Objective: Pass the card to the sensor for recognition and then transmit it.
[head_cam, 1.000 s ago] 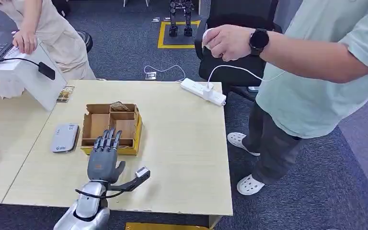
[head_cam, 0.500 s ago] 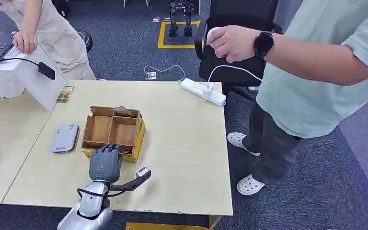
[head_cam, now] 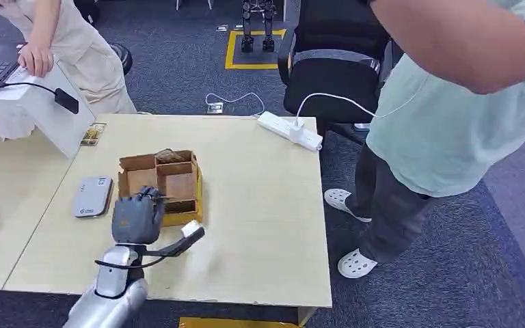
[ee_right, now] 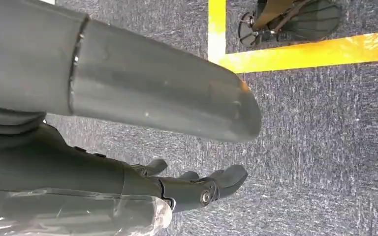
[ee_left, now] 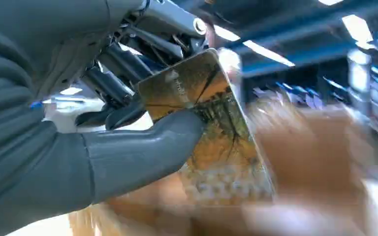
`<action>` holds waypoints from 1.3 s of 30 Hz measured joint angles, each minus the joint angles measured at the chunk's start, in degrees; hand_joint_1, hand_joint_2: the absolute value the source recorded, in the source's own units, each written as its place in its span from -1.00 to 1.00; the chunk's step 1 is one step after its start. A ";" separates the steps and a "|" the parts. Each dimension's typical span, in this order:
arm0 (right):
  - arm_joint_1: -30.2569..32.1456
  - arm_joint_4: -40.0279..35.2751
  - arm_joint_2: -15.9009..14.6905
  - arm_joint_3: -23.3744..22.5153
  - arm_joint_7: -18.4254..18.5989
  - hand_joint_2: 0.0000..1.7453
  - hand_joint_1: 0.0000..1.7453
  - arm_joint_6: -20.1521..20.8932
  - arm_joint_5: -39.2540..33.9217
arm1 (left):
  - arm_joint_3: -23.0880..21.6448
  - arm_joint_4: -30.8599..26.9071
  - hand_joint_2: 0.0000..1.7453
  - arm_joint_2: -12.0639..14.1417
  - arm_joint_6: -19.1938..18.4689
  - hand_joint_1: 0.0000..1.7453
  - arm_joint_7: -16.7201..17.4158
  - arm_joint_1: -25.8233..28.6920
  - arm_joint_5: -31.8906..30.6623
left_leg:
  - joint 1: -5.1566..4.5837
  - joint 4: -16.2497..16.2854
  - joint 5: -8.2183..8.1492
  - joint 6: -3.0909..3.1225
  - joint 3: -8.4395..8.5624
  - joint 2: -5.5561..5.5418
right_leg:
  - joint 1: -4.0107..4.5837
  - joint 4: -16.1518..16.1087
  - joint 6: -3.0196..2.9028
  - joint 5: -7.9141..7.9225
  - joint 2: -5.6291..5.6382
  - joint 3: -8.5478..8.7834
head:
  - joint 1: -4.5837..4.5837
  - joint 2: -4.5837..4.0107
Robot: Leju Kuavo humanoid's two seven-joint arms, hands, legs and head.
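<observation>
My left hand (head_cam: 137, 217) hovers over the front left corner of the cardboard divider box (head_cam: 178, 179) on the table. In the left wrist view this hand (ee_left: 78, 123) pinches an orange-brown picture card (ee_left: 211, 132) between the thumb and the dark fingers, with the blurred box behind it. The grey card sensor (head_cam: 93, 196) lies flat on the table just left of the box and of my hand. My right hand (ee_right: 103, 172) hangs over the carpet, its fingers (ee_right: 197, 189) loosely apart with nothing in them.
A person in a pale green shirt (head_cam: 451, 116) stands at the table's right side, arm raised. A white power strip (head_cam: 290, 130) lies at the far edge. Another person (head_cam: 61, 34) leans over a laptop stand (head_cam: 34, 109) at the left. A second card (head_cam: 93, 134) lies beside that stand.
My left hand curled its fingers at the box's front edge, then rose and moved left with the card in it. The box shifted slightly. The person's arm rose towards the top of the picture.
</observation>
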 joint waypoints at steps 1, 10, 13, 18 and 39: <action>0.00 0.00 0.00 0.02 0.00 -1.00 -1.00 0.04 0.13 | 1.04 -0.69 1.00 1.02 0.00 1.00 -0.27 -1.16 0.02 | 0.02 0.00 0.01 -0.01 0.00 0.00 | 0.01 0.02 0.00 0.00 0.00 0.00 | 0.00 0.00; -0.11 -0.02 0.02 0.15 -0.07 -1.00 -1.00 0.83 1.07 | 6.48 -2.08 1.00 7.88 -2.16 1.00 -2.78 -11.34 1.29 | -0.01 0.00 0.12 0.01 -0.02 -0.01 | 0.04 0.05 -0.02 0.05 -0.02 0.00 | 0.00 0.00; -0.37 -0.04 0.02 0.31 0.00 -1.00 -1.00 1.03 1.84 | 6.72 -1.50 1.00 8.55 -2.91 1.00 -1.93 -15.22 0.79 | -0.02 0.02 0.16 0.06 -0.06 -0.02 | 0.03 0.02 0.04 0.09 -0.03 -0.01 | 0.00 0.00; -0.95 -0.50 0.17 0.57 0.15 -1.00 -1.00 1.14 2.62 | 6.81 3.69 1.00 9.30 -0.61 1.00 0.63 -22.73 -2.45 | -0.03 0.03 0.17 0.07 -0.05 -0.01 | 0.02 0.02 0.07 0.13 -0.02 -0.01 | 0.02 0.00; -1.48 -0.59 0.28 0.66 0.22 -1.00 -1.00 1.16 3.69 | 7.15 24.93 1.00 12.55 3.43 1.00 2.51 -39.40 -7.89 | -0.02 0.03 0.21 0.05 -0.07 0.02 | 0.02 0.03 0.06 0.14 0.05 -0.04 | -0.02 0.00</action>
